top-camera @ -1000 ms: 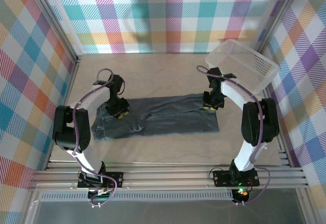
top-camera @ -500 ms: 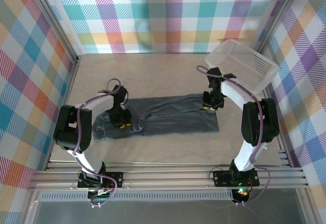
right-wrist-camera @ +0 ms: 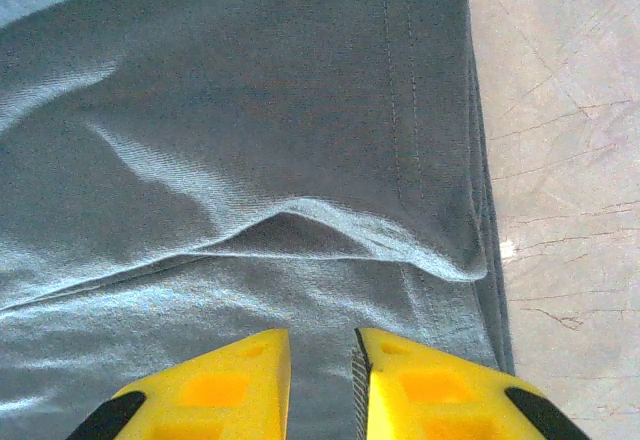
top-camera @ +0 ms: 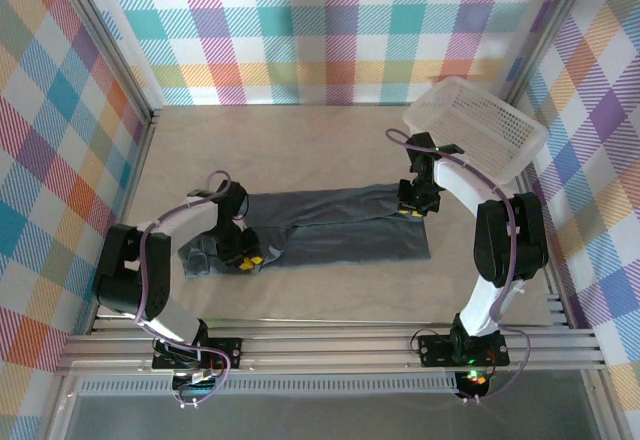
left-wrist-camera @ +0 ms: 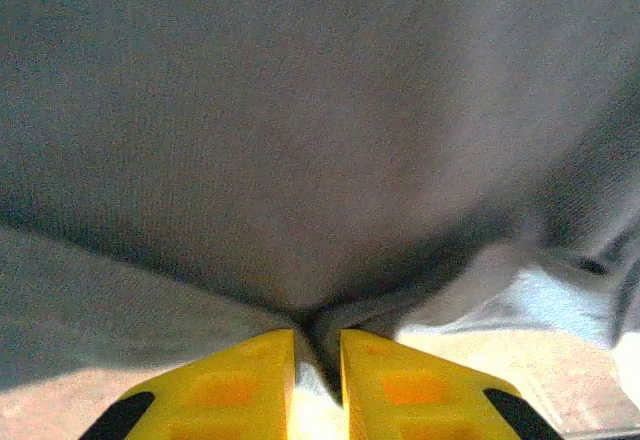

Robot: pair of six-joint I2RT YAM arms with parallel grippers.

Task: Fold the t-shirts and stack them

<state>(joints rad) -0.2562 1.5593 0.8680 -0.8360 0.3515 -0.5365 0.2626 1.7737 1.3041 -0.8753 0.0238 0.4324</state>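
My left pincer [left-wrist-camera: 318, 345] pinches a bunched fold of the trousers, which spread ahead of it. It has dragged that end back toward its base. The right pincer [right-wrist-camera: 321, 345] sits over the cloth, and I can't tell whether it grips.

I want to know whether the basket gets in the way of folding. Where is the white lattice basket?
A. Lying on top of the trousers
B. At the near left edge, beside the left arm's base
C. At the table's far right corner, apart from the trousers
C: in the top view the white basket sits at the far right corner of the table, with bare tabletop between it and the trousers.
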